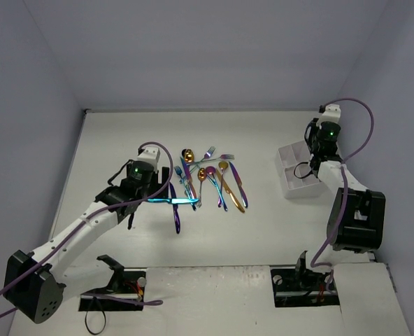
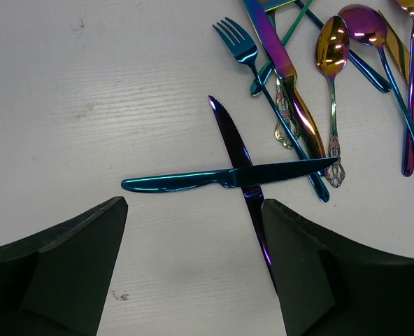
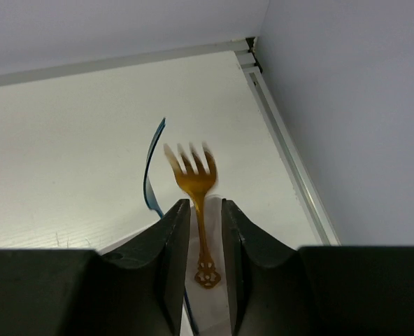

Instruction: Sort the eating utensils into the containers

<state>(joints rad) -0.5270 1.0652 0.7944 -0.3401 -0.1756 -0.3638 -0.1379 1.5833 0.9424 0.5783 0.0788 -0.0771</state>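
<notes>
The eating utensils (image 1: 208, 178) lie in a loose pile mid-table: iridescent forks, spoons and knives. A teal knife (image 2: 193, 180) lies across a purple knife (image 2: 228, 133) at the pile's near edge. My left gripper (image 2: 193, 204) hovers open just above these two, its right finger over the purple handle. The white caddy (image 1: 291, 189) stands at the right. Over it, my right gripper (image 3: 205, 204) points mostly sideways with its jaws slightly apart. A gold fork (image 3: 194, 175) stands between them, tines blurred, handle end down in the caddy (image 3: 215, 238). A blue utensil (image 3: 151, 168) leans beside it.
The rest of the pile (image 2: 333, 63) spreads to the upper right in the left wrist view. The back wall and right wall meet close behind the caddy (image 3: 252, 49). The right arm's base (image 1: 357, 220) stands well in front of the caddy.
</notes>
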